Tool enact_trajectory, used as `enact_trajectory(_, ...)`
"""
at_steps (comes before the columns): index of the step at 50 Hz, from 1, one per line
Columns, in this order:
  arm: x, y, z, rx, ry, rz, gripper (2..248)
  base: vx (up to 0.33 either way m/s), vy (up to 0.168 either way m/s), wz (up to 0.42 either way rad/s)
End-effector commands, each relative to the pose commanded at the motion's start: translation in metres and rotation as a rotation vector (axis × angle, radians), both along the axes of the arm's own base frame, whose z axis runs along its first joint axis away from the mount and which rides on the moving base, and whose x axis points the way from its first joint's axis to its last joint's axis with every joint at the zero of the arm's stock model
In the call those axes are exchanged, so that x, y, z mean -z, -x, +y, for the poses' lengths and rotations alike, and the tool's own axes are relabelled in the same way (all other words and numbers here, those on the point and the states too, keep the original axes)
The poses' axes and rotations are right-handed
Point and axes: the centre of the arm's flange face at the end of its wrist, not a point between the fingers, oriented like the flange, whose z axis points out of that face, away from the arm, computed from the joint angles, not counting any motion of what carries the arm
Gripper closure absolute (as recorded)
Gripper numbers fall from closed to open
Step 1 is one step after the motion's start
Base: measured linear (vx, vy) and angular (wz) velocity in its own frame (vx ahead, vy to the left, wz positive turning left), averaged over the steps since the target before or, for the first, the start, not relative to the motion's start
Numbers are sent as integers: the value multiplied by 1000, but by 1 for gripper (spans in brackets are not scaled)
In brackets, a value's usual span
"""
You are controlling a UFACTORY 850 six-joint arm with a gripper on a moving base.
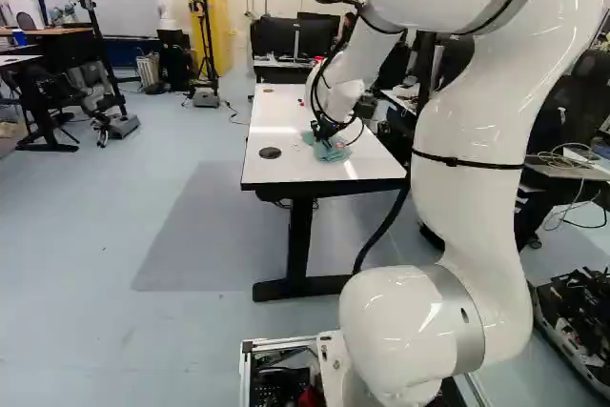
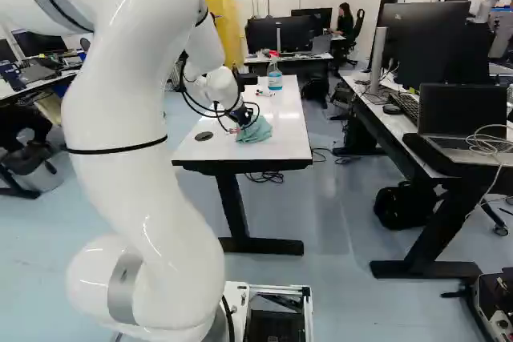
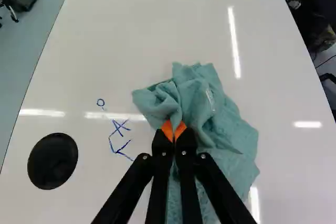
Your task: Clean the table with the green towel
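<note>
**Towel gripped, blue ink waiting at nine o'clock**

The gripper (image 3: 174,130) is closed nearly tight, pinching a fold of the green towel (image 3: 212,116), which lies bunched on the white table (image 3: 142,30). Taking twelve as straight ahead of the gripper, blue marker writing (image 3: 120,127) sits around nine. Wiping seems the step in hand; next, press down and sweep toward nine, covering all the ink.

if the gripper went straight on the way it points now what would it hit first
Likely loose folds of the green towel its fingers pinch, then the white tabletop beneath; I can't tell how thick the cloth is there.
</note>
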Motion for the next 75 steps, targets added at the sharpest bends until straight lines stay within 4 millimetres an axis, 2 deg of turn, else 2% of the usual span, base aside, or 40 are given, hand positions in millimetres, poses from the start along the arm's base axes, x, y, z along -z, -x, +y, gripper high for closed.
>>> enact_trajectory(16, 2, -26, 15, -26, 0, -15, 226, 0, 0, 0)
enact_trajectory(44, 4, -52, 61, -98, -2, -34, 226, 0, 0, 0)
enact_trajectory(59, 4, -49, 87, -139, -2, -35, 226, 0, 0, 0)
enact_trajectory(75, 3, -29, 107, -177, -2, -23, 226, 0, 0, 0)
